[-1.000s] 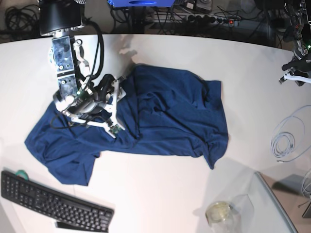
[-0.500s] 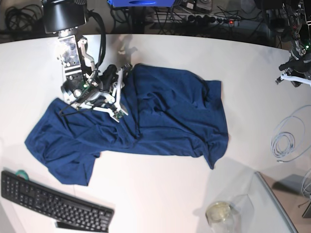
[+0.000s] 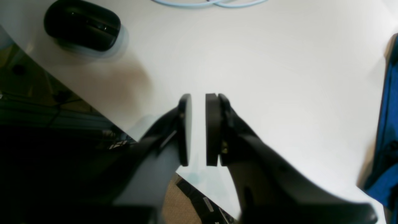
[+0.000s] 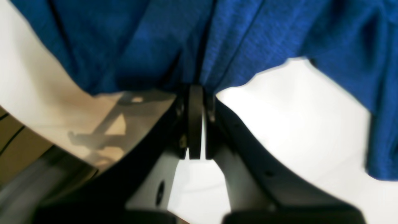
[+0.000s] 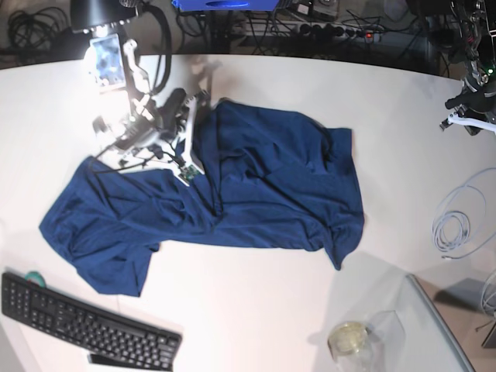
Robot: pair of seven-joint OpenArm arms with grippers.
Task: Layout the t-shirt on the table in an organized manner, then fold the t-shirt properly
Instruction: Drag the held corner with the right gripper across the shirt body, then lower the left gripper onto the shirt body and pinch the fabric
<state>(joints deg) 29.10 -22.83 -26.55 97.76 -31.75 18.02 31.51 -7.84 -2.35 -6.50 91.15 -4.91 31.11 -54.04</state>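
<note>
The dark navy t-shirt (image 5: 263, 178) lies crumpled across the middle of the white table (image 5: 256, 310), one sleeve spread toward the near left. My right gripper (image 5: 200, 105) is at the shirt's far left edge. In the right wrist view the right gripper (image 4: 199, 90) is shut on a pinch of the t-shirt (image 4: 248, 34), which still lies on the table (image 4: 295, 109). My left gripper (image 5: 463, 118) hovers at the far right, away from the cloth. In its wrist view the left gripper (image 3: 198, 96) is all but shut, with a thin slit and nothing between the pads; the t-shirt (image 3: 388, 124) only shows at the right border.
A black keyboard (image 5: 85, 322) lies at the near left corner. A glass jar (image 5: 350, 341) and a clear tray (image 5: 434, 325) stand near right, and a coiled pale cable (image 5: 457, 221) lies at the right. A small black device (image 3: 82, 25) sits near the table's edge.
My right gripper has moved toward the table's far side and closed its jaws on the shirt's far edge. The left arm has barely moved.
</note>
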